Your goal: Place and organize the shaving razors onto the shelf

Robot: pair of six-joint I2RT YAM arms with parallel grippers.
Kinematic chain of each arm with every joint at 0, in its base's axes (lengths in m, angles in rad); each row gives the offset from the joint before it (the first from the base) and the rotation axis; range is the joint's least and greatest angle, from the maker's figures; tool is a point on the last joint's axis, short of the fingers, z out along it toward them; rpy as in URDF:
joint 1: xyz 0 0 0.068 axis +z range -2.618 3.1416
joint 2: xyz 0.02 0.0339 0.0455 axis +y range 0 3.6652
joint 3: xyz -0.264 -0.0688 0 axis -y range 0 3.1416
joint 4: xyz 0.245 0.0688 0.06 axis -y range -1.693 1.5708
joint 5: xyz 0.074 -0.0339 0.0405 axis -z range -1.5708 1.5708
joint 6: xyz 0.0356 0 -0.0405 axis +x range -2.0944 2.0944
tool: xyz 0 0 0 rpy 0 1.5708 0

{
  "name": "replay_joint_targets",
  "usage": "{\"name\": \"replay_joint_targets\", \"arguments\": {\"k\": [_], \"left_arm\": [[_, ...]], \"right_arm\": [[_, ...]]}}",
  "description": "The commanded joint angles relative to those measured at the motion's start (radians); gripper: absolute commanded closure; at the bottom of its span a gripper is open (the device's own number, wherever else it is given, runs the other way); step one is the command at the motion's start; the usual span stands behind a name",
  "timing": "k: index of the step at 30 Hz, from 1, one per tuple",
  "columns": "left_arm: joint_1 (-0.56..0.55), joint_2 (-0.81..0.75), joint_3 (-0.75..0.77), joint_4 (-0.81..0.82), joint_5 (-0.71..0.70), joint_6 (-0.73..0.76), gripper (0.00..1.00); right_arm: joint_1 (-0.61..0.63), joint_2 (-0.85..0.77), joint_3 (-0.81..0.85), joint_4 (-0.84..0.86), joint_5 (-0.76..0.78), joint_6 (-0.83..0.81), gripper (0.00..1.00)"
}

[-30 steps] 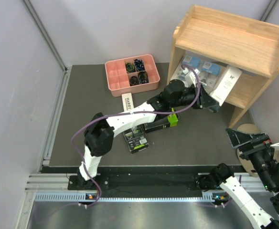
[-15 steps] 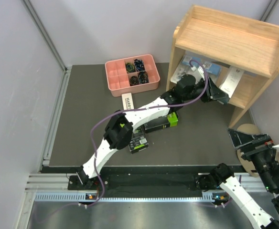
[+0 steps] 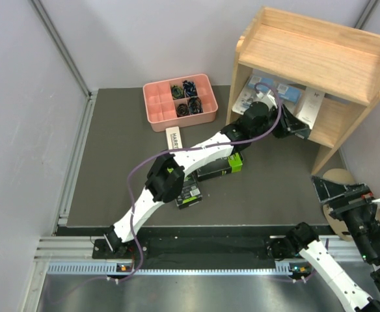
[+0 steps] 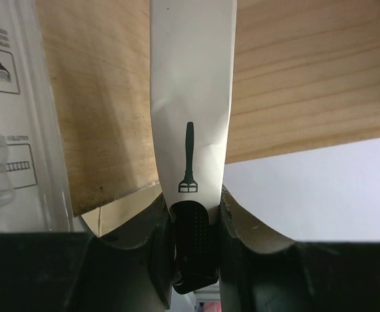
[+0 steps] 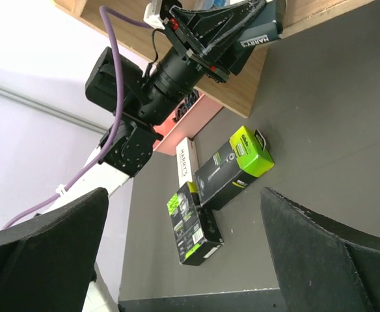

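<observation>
My left gripper (image 3: 295, 127) reaches into the lower tier of the wooden shelf (image 3: 320, 52). It is shut on a slim white box (image 3: 312, 104), which stands on edge against the wood in the left wrist view (image 4: 191, 97). Two clear blister packs (image 3: 268, 94) lie on the lower tier, and one shows beside the box (image 4: 14, 130). Two black boxes with lime-green ends (image 3: 219, 168) (image 3: 189, 190) and a second white box (image 3: 174, 138) lie on the table. They also show in the right wrist view, as the two black boxes (image 5: 235, 166) (image 5: 195, 224) and the white box (image 5: 187, 159). My right gripper (image 3: 346, 195) is open and empty at the near right.
A pink divided tray (image 3: 152, 110) of small dark items stands at the back, left of the shelf. The left arm (image 3: 196, 153) stretches across the table above the black boxes. A round wooden disc (image 3: 339, 177) lies by the right gripper.
My left arm has stretched toward the shelf and carried the white box deeper into the lower tier, turning it more upright. The right gripper has barely moved.
</observation>
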State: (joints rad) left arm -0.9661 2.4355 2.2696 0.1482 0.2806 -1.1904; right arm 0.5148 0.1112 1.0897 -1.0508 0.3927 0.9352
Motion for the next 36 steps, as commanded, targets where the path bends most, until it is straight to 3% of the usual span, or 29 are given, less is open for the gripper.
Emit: {"name": "replay_joint_targets", "arguments": {"k": [1,7,28,36], "left_arm": [[0.018,0.0,0.059,0.057,-0.024,-0.051,0.69],[0.026,-0.006,0.059,0.03,-0.021,-0.038,0.54],[0.024,-0.093,0.047,-0.107,-0.006,0.06,0.28],[0.024,-0.156,-0.038,-0.131,-0.018,0.1,0.16]], "right_arm": [[-0.004,-0.016,0.033,-0.008,0.008,-0.013,0.01],[-0.004,-0.021,0.033,-0.017,0.009,-0.013,0.01],[-0.004,-0.031,0.022,-0.026,0.008,-0.007,0.01],[-0.006,-0.036,0.024,-0.034,0.015,-0.006,0.01]]}}
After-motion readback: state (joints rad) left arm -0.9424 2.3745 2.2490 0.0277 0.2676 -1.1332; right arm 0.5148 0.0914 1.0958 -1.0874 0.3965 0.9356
